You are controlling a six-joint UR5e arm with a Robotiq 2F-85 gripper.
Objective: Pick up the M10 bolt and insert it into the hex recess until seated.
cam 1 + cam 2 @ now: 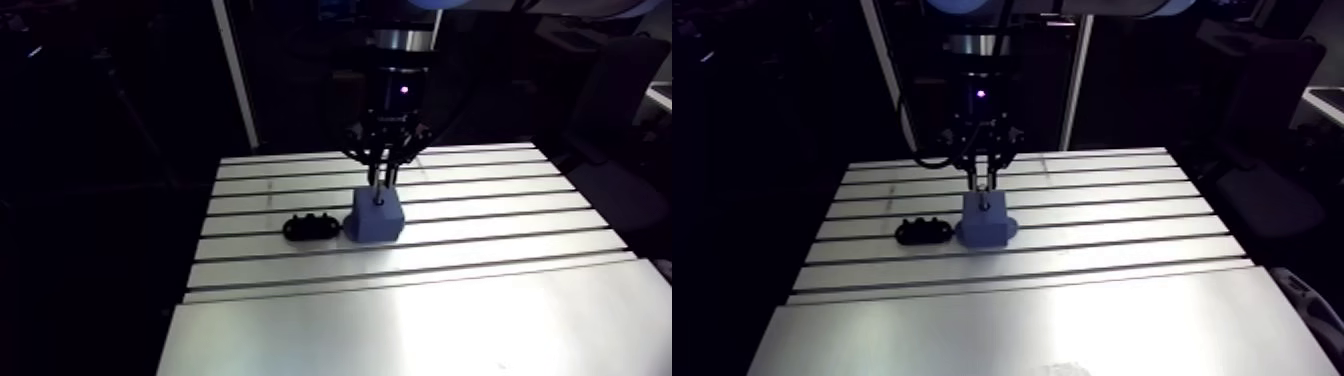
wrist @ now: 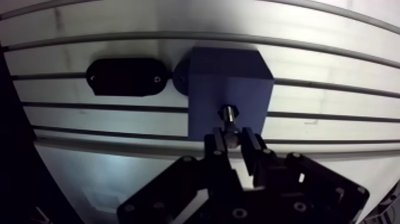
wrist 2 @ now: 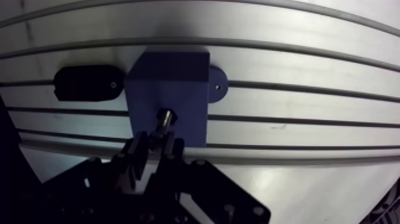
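Clamping one bolt (image 2: 230, 115), claw (image 2: 233, 138), one block (image 2: 229, 74)

Your wrist (image 1: 403, 92) hangs vertical, with the gripper (image 2: 233, 140) pointing straight down. Its two fingers (image 2: 216, 143) sit close together, pinched on the head of the M10 bolt (image 2: 229, 115), whose far end pokes out past your fingertips

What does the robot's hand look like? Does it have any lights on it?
The gripper is black and chunky, with two flat fingers dotted with small round screws. On its round body glows a tiny purple light. Above that sits a shiny silver ring, and the arm's joint cap is light blue.
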